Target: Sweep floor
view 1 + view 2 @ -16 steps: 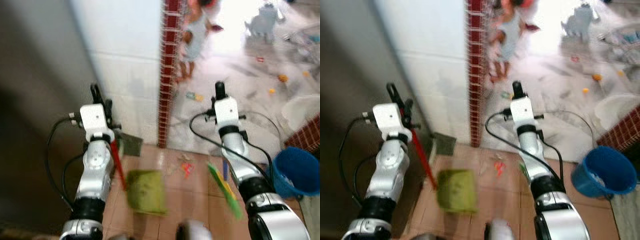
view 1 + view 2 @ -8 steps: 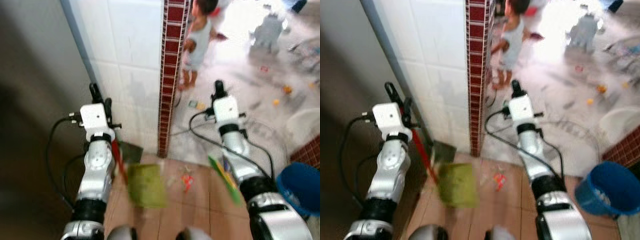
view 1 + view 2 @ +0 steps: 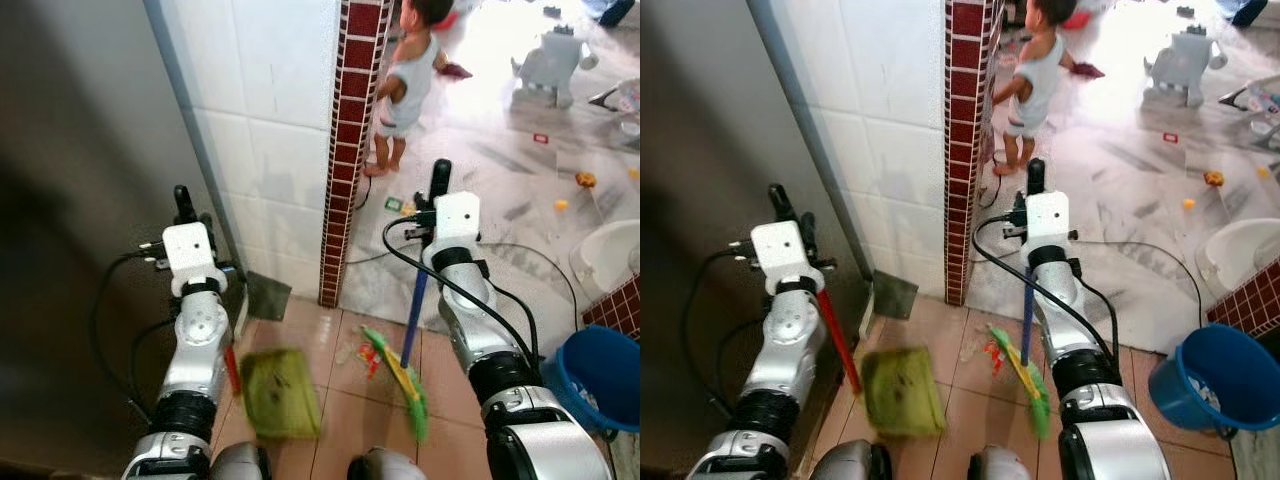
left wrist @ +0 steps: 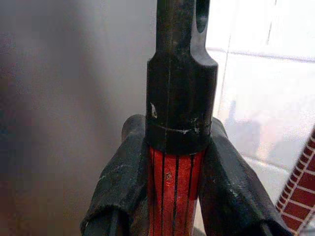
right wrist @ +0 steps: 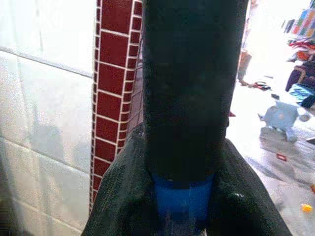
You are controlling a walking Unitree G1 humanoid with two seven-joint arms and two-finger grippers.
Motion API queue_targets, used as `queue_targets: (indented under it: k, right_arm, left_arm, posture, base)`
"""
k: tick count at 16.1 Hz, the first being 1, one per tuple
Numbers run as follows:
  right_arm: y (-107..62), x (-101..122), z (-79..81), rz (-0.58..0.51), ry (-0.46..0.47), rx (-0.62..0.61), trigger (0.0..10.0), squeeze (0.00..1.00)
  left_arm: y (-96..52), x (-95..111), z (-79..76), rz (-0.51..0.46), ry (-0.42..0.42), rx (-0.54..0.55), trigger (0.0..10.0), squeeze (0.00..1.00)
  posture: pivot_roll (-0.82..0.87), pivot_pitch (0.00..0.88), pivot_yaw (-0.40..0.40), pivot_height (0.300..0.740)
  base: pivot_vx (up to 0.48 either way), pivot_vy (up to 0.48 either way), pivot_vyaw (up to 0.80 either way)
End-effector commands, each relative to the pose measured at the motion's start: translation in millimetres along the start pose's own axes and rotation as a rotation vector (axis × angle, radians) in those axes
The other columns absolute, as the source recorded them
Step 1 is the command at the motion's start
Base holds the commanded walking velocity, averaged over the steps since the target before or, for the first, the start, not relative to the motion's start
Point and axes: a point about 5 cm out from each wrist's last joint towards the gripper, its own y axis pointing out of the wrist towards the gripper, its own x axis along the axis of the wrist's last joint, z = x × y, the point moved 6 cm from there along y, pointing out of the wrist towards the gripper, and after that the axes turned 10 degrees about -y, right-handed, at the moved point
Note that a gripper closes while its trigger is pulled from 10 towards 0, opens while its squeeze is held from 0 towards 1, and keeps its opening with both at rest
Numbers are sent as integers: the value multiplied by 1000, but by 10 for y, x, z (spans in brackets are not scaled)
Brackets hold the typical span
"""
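Observation:
My left gripper (image 3: 185,205) is shut on the red handle (image 4: 174,183) of a green dustpan (image 3: 278,392), which hangs low over the tan floor tiles by my left arm. My right gripper (image 3: 440,182) is shut on the black grip of a blue-handled broom (image 3: 414,318). The broom's green and yellow bristles (image 3: 402,378) rest on the tiles right beside a small heap of red and pale litter (image 3: 368,351). In the right wrist view the blue handle (image 5: 182,202) sits between my black fingers (image 5: 123,196).
A red brick pillar (image 3: 350,150) and white tiled wall (image 3: 270,130) stand just ahead, with a grey door (image 3: 80,200) on the left. A small child (image 3: 408,80) stands beyond the pillar among scattered toys. A blue bucket (image 3: 605,362) is at right, with a white basin (image 3: 605,255) behind it.
The view has shifted and sharpened as I moved. The broom head has swung left up to the litter. The dustpan still hangs from my left gripper.

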Motion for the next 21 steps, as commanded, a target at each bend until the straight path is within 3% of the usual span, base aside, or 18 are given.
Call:
queue_targets:
  k: [1,5,8,9,14,16,18,19,21]
  right_arm:
    - [85,206,-53,-60,-6,3,10000,0]
    - [71,283,-22,-93,9,43,10000,0]
    - [57,313,34,-105,11,94,10000,0]
    - [42,304,121,-96,47,154,10000,0]
    - [-36,455,366,-104,184,326,10000,0]
    - [-85,672,485,-140,219,486,10000,0]
    - [-147,793,512,-164,190,604,10000,0]
    - [-214,929,490,-209,124,713,10000,0]
    - [-267,1072,437,-251,44,806,10000,0]
  left_arm:
    - [66,145,-58,-72,-23,11,10000,0]
    - [76,53,-87,-71,34,31,10000,0]
    - [71,-19,49,-71,77,161,10000,0]
    - [30,-113,124,-34,39,226,10000,0]
    - [-63,-279,-43,12,17,165,10000,0]
    - [-63,-290,-82,16,21,151,10000,0]
    - [-57,-296,-95,20,19,142,10000,0]
    - [-57,-302,-119,23,20,129,10000,0]
    - [-61,-319,-143,29,21,116,10000,0]
  posture:
    - [-113,142,-21,740]
    - [-123,156,-25,740]
    - [-131,161,-29,740]
    - [-136,161,-31,740]
    - [-141,156,-31,740]
    - [-142,153,-27,740]
    - [-146,151,-22,740]
    - [-150,151,-19,740]
    - [-153,149,-14,740]
  base:
    - [0,0,0]
    - [0,0,0]
    - [0,0,0]
    - [0,0,0]
    - [0,0,0]
    - [0,0,0]
    - [0,0,0]
    - [0,0,0]
    - [0,0,0]
